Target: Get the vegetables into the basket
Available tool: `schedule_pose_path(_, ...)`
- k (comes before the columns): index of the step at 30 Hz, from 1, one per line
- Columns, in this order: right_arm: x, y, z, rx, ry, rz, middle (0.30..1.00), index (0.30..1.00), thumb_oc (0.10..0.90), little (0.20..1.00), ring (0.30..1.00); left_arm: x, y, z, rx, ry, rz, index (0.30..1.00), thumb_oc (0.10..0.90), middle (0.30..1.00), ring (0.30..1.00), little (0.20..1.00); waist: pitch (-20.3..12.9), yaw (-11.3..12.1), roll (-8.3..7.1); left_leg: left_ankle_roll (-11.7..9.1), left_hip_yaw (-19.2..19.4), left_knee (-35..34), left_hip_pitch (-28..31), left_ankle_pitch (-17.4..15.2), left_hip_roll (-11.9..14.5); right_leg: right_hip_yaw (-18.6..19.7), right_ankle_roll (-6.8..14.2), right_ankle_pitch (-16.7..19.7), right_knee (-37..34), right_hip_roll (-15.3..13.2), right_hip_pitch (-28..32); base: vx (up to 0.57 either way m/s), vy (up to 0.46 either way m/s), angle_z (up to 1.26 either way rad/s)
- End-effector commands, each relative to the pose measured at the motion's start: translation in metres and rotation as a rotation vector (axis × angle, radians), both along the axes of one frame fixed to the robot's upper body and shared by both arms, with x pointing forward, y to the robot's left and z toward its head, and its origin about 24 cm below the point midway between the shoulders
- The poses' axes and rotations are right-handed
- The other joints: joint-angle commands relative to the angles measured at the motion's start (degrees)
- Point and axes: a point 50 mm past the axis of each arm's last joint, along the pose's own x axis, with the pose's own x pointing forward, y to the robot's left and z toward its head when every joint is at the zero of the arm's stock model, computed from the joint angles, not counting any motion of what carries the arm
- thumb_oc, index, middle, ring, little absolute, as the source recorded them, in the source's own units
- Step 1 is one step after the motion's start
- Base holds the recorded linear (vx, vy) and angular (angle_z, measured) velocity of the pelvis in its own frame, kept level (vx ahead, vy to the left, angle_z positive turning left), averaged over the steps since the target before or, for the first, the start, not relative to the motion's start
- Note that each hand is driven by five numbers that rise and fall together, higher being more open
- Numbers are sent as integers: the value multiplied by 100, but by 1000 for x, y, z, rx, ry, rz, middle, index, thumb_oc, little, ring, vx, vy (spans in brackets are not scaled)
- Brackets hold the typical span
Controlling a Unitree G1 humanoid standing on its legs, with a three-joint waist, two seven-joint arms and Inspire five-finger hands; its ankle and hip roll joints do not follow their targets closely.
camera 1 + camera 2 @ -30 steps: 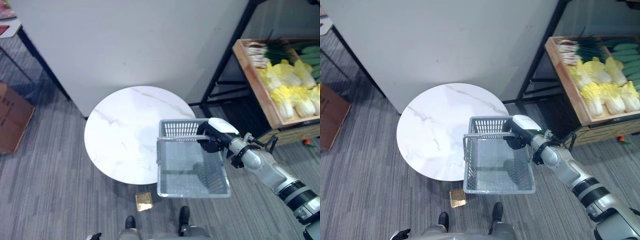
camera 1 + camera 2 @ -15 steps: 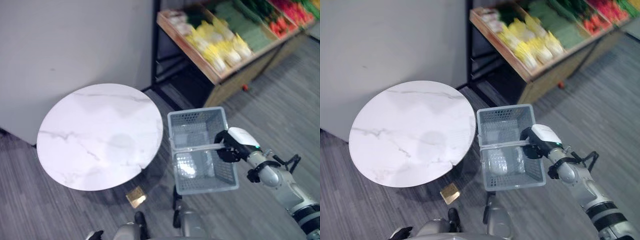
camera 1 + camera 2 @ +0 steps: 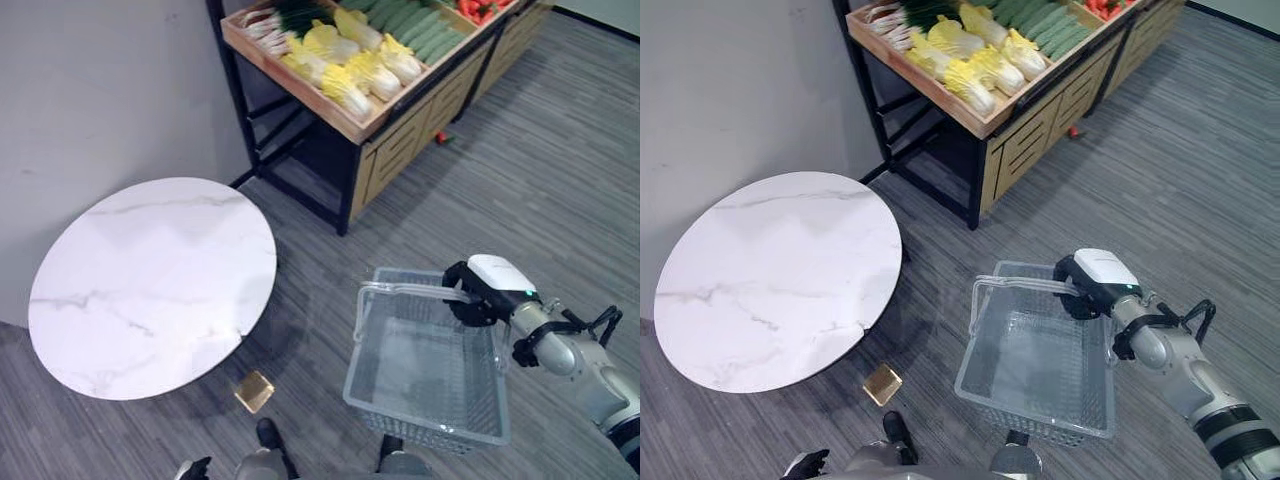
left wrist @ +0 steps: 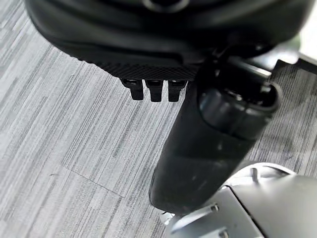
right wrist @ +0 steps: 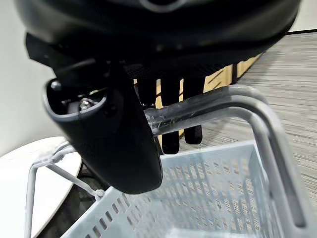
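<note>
Carrying the empty grey slotted plastic basket (image 3: 1035, 372) by its wire handle, our right hand (image 3: 1092, 284) has its fingers (image 5: 171, 126) curled round the bar. Our left hand (image 4: 163, 59) hangs relaxed and empty over the carpet. Next we should approach the wooden produce shelf (image 3: 345, 110) of yellow-leaved cabbages (image 3: 350, 75) (well apart from us), passing the round white marble worktop (image 3: 150, 285).
</note>
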Motion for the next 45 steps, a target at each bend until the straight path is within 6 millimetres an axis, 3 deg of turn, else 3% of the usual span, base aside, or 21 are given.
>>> schedule_pose_path(1, 21, 12, 87, 24, -411, 100, 300, 300, 400, 300, 300, 2, -4, -1, 5, 6, 13, 1000, 900, 1000, 1000, 1000, -140, 144, 17, -465, -249, -99, 113, -63, 195, 142, 196, -61, 431, -250, -386, -30, -224, 0)
schedule_pose_path(6, 13, 4, 87, 5, -405, 80, 300, 300, 400, 300, 300, 9, -9, -2, -6, -13, 6, 1000, 900, 1000, 1000, 1000, -100, 33, 156, -624, -258, -160, 123, 172, 403, 206, 53, -224, 469, -9, -393, -20, -205, -3)
schedule_pose_path(7, 12, 1, 88, -17, -394, 83, 300, 300, 400, 300, 300, 17, -11, 0, -12, -50, 12, 1000, 900, 1000, 1000, 1000, -62, 0, 156, -702, -394, 274, 57, 89, 548, 317, -68, -307, 367, 177, -307, 22, -227, -6)
schedule_pose_path(8, 12, 1, 88, -17, -394, 83, 300, 300, 400, 300, 300, 17, -11, 0, -12, -50, 12, 1000, 900, 1000, 1000, 1000, -56, -2, 159, -707, -402, 314, 43, 67, 563, 315, -72, -310, 364, 184, -301, -41, -329, -19)
schedule_pose_path(9, 16, 2, 88, -10, -393, 86, 300, 300, 400, 300, 300, 25, -12, 1, -13, -98, 56, 1000, 900, 1000, 1000, 1000, 42, 176, 112, -579, -1242, 570, -172, 88, 318, 483, -193, -254, 332, 261, -376, -70, -105, -33)
schedule_pose_path(10, 16, 3, 88, -10, -394, 87, 300, 300, 400, 300, 300, 26, -11, 2, -13, -99, 58, 1000, 900, 1000, 1000, 1000, 35, 161, 107, -570, -1250, 575, -199, 100, 313, 475, -195, -243, 332, 256, -395, -27, -202, -76)
schedule_pose_path(11, 23, 2, 80, 18, -369, 71, 300, 300, 400, 300, 300, 27, -15, 1, -24, -122, 82, 1000, 900, 1000, 1000, 1000, 67, 363, 50, -408, -2282, 436, -366, -200, -191, 827, -226, -250, 324, 340, -433, 30, -95, -97)
schedule_pose_path(12, 24, 3, 80, 18, -370, 73, 300, 300, 400, 300, 300, 27, -15, 1, -23, -123, 84, 1000, 900, 1000, 1000, 1000, 58, 352, 44, -402, -2284, 433, -385, -184, -198, 824, -224, -238, 322, 333, -450, 67, -137, -110)
schedule_pose_path(16, 30, 4, 74, 39, -345, 61, 300, 300, 400, 300, 300, 25, -14, 2, -25, -131, 84, 1000, 900, 1000, 1000, 1000, 40, 528, -8, -364, -3436, 144, -663, -98, -558, 1452, -256, -217, 290, 555, -491, 114, -74, -96)
schedule_pose_path(19, 31, 6, 63, 63, -303, 63, 300, 300, 400, 300, 300, 21, -10, 2, -8, -126, 90, 1000, 900, 1000, 1000, 1000, 44, 654, 27, -350, -4069, -80, -770, 52, -839, 1939, -282, -249, 285, 731, -466, 120, 10, -128)
schedule_pose_path(22, 29, 8, 55, 76, -274, 61, 300, 300, 400, 300, 300, 18, -7, 2, 0, -121, 95, 1000, 900, 1000, 1000, 1000, 44, 646, 44, -263, -4183, -32, -732, -16, -942, 2253, -258, -316, 321, 781, -465, 83, 93, -55)
schedule_pose_path(26, 26, 3, 45, 80, -248, 26, 300, 300, 400, 300, 300, 17, -7, 2, -1, -115, 91, 1000, 900, 1000, 1000, 1000, 30, 640, 47, -219, -4058, -97, -649, -14, -939, 2321, -227, -325, 330, 732, -467, 54, 137, -40)
schedule_pose_path(31, 13, -22, 6, 80, -160, -148, 300, 300, 400, 300, 300, 11, -1, 2, 27, -90, 44, 1000, 900, 1000, 1000, 1000, -15, 559, -109, 59, -3520, -134, -437, -248, -1006, 2688, 27, -192, 409, 476, -609, 62, 242, -30)
schedule_pose_path(32, 13, -22, 6, 80, -160, -148, 300, 300, 400, 300, 300, 11, -1, 2, 27, -90, 44, 1000, 900, 1000, 1000, 1000, -15, 564, -110, 60, -3515, -133, -437, -249, -1006, 2693, 28, -192, 409, 476, -611, 37, 266, -74)
schedule_pose_path(33, 7, -33, -8, 94, -149, -234, 300, 300, 400, 300, 300, 19, 7, 6, 74, -119, 7, 1000, 900, 1000, 1000, 1000, 24, 520, -201, 218, -3274, 74, -422, -450, -1071, 2838, 157, -108, 608, 385, -782, 24, 203, -66)
schedule_pose_path(35, 7, -34, -11, 95, -145, -248, 300, 300, 400, 300, 300, 25, 10, 9, 89, -138, -7, 1000, 900, 1000, 1000, 1000, 55, 531, -233, 252, -3196, 153, -414, -513, -1062, 2864, 179, -102, 743, 385, -870, 15, 170, -75)
schedule_pose_path(37, 5, -35, -21, 126, -131, -288, 300, 300, 400, 300, 300, 38, 17, 14, 113, -179, -20, 1000, 900, 1000, 1000, 1000, 102, 539, -268, 316, -3067, 254, -342, -655, -1051, 2655, 186, -149, 1207, 377, -1051, 32, 123, -78)
schedule_pose_path(39, 3, -37, -30, 116, -103, -310, 300, 300, 400, 300, 300, 53, 23, 21, 135, -228, -43, 1000, 900, 1000, 1000, 1000, 156, 515, -304, 323, -2904, 275, -159, -765, -1026, 2321, 246, 52, 1387, 285, -1188, 66, 55, -81)
schedule_pose_path(45, -6, -41, -59, 196, -49, -452, 300, 300, 400, 300, 300, 98, 28, 40, 174, -386, -38, 1000, 900, 1000, 1000, 1000, 199, 349, -326, 210, -2617, 187, 302, -997, -844, 1769, 297, 735, 747, -99, -1565, 133, -48, -55)
